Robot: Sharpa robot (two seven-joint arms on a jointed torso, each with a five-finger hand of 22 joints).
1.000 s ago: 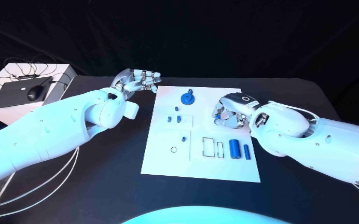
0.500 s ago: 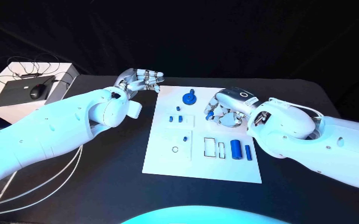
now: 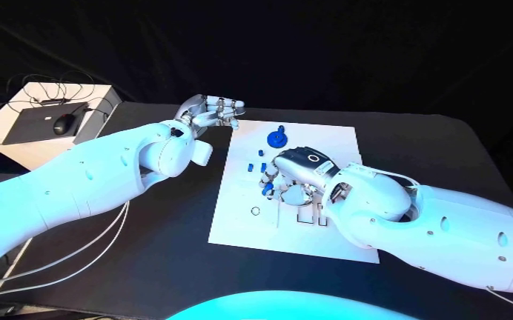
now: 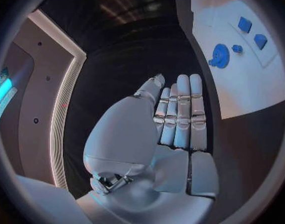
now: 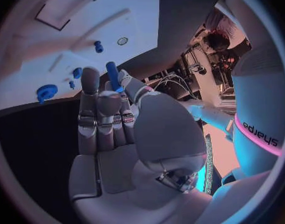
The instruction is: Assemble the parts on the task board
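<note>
Right hand [image 3: 287, 184] — over the task board [image 3: 331, 136] middle, pinching a blue peg [image 5: 112, 75] at its fingertips; insertion step, next needs alignment over a socket (judged). Left hand [image 3: 210, 111] — beyond the board's far corner, fingers straight, holding nothing.

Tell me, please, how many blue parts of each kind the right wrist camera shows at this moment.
round blue part: 1
blue cylinder, held in the fingers of the right hand: 1
small blue pieces on the task board: 3
Total: 5
</note>
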